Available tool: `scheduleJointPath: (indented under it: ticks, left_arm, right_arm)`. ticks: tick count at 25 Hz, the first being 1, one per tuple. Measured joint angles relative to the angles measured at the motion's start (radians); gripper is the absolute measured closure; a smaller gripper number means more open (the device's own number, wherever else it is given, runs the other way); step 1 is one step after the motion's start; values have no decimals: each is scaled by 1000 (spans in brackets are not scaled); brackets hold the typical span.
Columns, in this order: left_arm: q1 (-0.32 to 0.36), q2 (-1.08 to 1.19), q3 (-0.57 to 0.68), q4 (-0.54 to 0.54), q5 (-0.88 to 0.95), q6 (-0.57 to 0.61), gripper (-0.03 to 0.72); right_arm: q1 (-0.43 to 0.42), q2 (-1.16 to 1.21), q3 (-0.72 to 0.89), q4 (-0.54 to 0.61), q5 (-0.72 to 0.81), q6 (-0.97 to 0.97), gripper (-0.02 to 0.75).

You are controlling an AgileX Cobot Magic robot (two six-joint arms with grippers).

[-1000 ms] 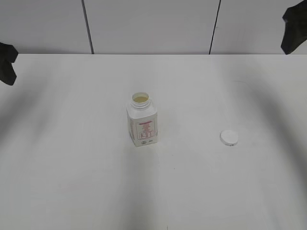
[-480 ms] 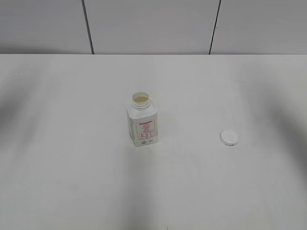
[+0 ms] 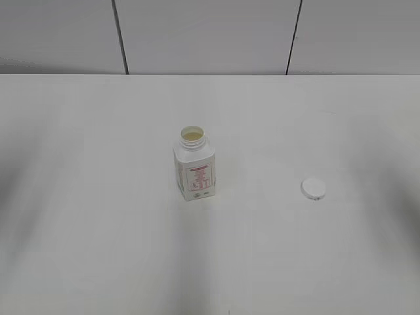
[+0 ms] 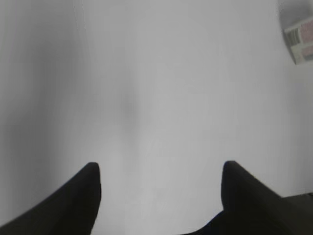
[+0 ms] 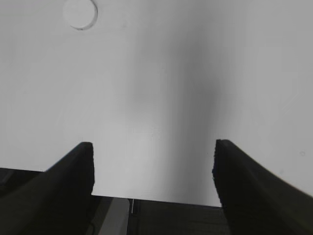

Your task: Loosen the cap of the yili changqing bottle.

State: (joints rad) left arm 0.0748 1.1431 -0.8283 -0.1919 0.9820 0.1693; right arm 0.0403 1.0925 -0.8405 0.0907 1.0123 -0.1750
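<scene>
The yili changqing bottle (image 3: 194, 170) stands upright in the middle of the white table (image 3: 98, 230), its neck open with no cap on it. A corner of it shows at the top right of the left wrist view (image 4: 299, 34). The white cap (image 3: 313, 188) lies flat on the table to the bottle's right and shows at the top left of the right wrist view (image 5: 80, 13). Neither gripper shows in the exterior view. My left gripper (image 4: 159, 169) is open and empty over bare table. My right gripper (image 5: 152, 147) is open and empty above the table's near edge.
A grey panelled wall (image 3: 210, 36) with two dark seams stands behind the table. The table's front edge (image 5: 161, 199) shows in the right wrist view with dark floor below it.
Both arms, seen at the left and right edges one second ago, have drawn out of the exterior view. The bottle and the cap have not moved.
</scene>
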Motion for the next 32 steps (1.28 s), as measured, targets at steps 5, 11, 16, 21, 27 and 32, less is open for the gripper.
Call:
scheduleJointPath:
  ticks: [5, 11, 16, 21, 27, 32]
  left_arm:
    - [0, -114, 107, -3, -1, 0, 214]
    - [0, -239, 195, -8, -4, 0, 214]
    - [0, -336, 246, -8, 11, 0, 214]
    - [0, -433, 274, -9, 27, 0, 214]
    - [0, -548, 295, 1, 66, -1, 214]
    - [0, -681, 296, 11, 72, -1, 214]
  right_arm:
    - [0, -119, 78, 0, -25, 1, 143]
    - [0, -236, 149, 0, -28, 6, 143]
    - [0, -334, 205, 8, 5, 8, 143]
    - [0, -370, 250, 74, 35, 9, 143]
    - [0, -396, 259, 105, 63, 10, 143]
    - [0, -396, 259, 101, 93, 10, 143]
